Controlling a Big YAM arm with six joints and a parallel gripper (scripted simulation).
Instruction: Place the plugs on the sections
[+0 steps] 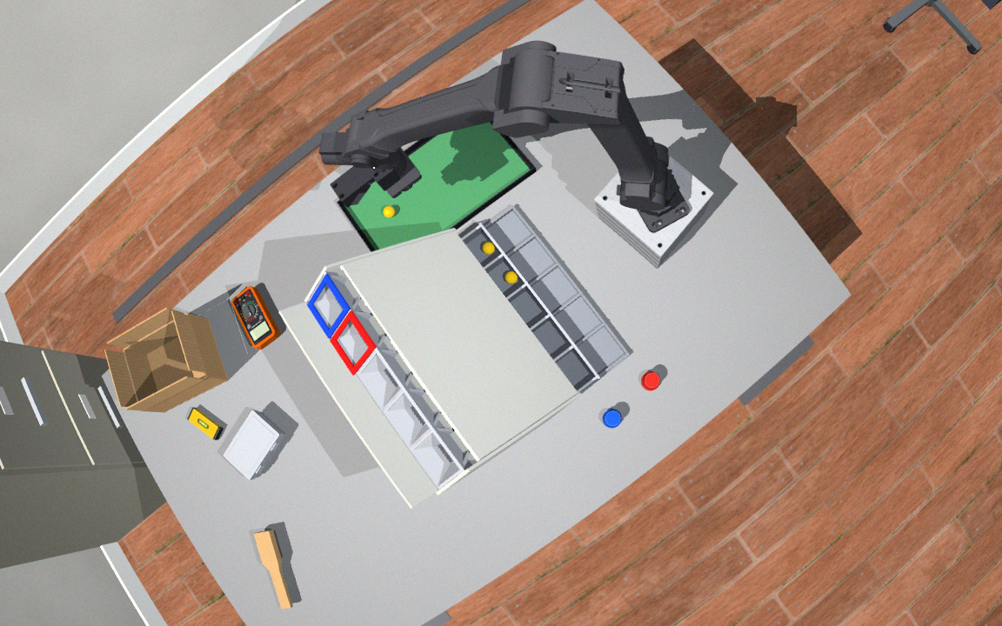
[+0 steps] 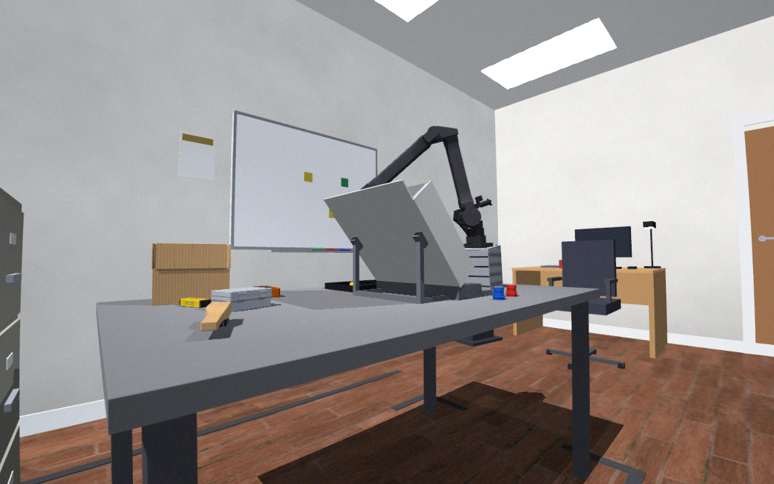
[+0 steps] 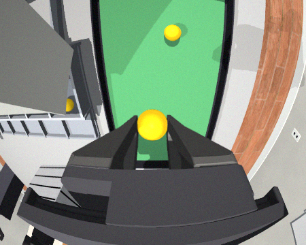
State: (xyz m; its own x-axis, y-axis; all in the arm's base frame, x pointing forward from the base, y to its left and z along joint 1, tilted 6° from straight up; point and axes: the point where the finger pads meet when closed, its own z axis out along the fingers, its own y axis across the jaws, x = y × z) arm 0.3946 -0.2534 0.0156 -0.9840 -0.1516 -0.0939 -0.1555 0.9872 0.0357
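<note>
My gripper [image 3: 152,121] is shut on a yellow marble [image 3: 152,124] and holds it above the green tray [image 1: 436,191]. In the top view the gripper [image 1: 368,180] hangs over the tray's left end. One more marble [image 1: 389,210] lies on the tray; it also shows in the wrist view [image 3: 172,32]. Two marbles [image 1: 488,247] [image 1: 511,276] lie in the first two sections of the grey row. The blue-banded funnel [image 1: 329,303] and the red-banded funnel [image 1: 352,342] sit at the top of the white cover [image 1: 454,335]. The red plug [image 1: 650,380] and the blue plug [image 1: 612,417] stand on the table.
A cardboard box [image 1: 163,358], an orange multimeter [image 1: 256,316], a small yellow tool [image 1: 203,421], a white case [image 1: 252,442] and a wooden block [image 1: 274,566] lie left of the cover. The arm's base [image 1: 654,211] stands at the right.
</note>
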